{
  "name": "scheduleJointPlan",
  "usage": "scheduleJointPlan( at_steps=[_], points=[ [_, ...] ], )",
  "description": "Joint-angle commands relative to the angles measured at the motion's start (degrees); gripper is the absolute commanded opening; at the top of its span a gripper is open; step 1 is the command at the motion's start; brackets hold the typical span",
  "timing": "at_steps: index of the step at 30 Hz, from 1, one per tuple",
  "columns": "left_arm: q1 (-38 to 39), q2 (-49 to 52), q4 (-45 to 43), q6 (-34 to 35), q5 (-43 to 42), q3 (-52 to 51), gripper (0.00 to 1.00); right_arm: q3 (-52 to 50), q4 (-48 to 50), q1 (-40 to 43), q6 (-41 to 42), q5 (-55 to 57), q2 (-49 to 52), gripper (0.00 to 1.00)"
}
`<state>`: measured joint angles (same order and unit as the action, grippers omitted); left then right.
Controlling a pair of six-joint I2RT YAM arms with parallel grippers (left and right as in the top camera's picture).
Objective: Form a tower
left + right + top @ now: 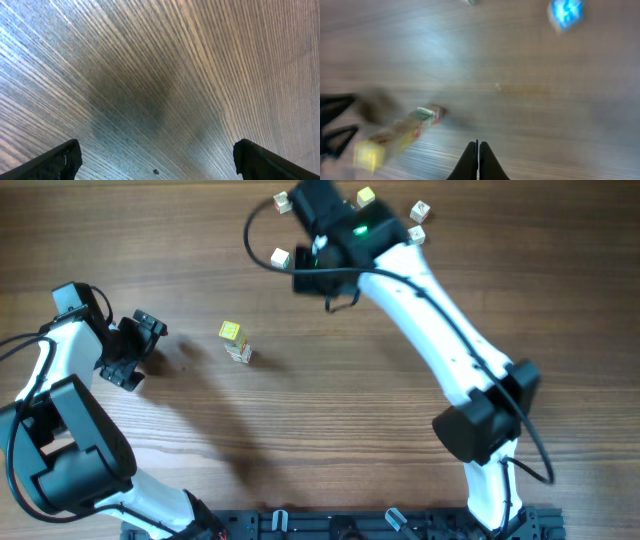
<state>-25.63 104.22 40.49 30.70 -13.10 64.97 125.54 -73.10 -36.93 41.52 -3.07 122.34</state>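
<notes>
The tower (235, 342) stands left of the table's middle, a slim stack of small letter cubes with a pale yellow cube (230, 331) on top. In the right wrist view the tower (400, 135) is blurred, at the lower left, apart from my fingers. My right gripper (305, 280) hovers at the far side, up and to the right of the tower. Its jaws (478, 150) are shut with nothing between them. My left gripper (140, 345) sits left of the tower, and its open fingers (60, 162) show only bare wood between them.
Loose letter cubes lie at the far edge: one (281, 256) just left of the right gripper, another (281, 201) behind it, and others (419, 211) to the right of the arm. A blue-marked cube (565, 12) shows in the right wrist view.
</notes>
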Motion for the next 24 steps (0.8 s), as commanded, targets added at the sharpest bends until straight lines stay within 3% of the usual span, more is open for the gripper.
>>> scheduleJointPlan(
  at_steps=[1,2,3,4,6,7,15,21,24],
  points=[
    [-0.2,0.2,1.1,-5.4,-3.2,-0.1,1.00,-15.1,9.5,-0.4,14.0,-13.0,2.2,0.04],
    [-0.2,0.2,0.9,-11.1,-8.5,-0.1,1.00,-18.1,13.4,-0.4,14.2,-17.0,2.2,0.04],
    [-0.2,0.1,0.7,-15.2,-11.9,0.2,0.85,-20.6,16.7,-0.4,14.4,-19.8,2.2,0.04],
    [-0.1,0.1,0.7,-17.5,-12.4,0.8,0.43,-23.4,17.9,-0.3,17.8,-20.7,2.2,0.04],
    [0.6,0.1,-0.1,-18.8,-12.4,1.1,0.09,-25.0,19.5,-0.3,20.0,-19.6,2.2,0.04],
    [1.6,0.1,-2.0,-18.9,-12.4,1.1,0.04,-26.3,23.2,-0.6,20.0,-18.5,2.2,0.04],
    [11.1,0.2,-8.6,-26.0,-10.4,1.1,0.04,-34.5,41.4,-1.9,18.4,-22.9,3.0,0.05],
    [12.3,0.2,-6.1,-26.0,-8.7,0.6,0.04,-35.9,42.6,-2.1,21.6,-29.5,3.0,0.04],
    [12.3,0.2,-3.5,-25.4,-13.4,0.6,0.04,-35.9,42.6,-2.1,23.6,-29.9,3.0,0.04]
  ],
)
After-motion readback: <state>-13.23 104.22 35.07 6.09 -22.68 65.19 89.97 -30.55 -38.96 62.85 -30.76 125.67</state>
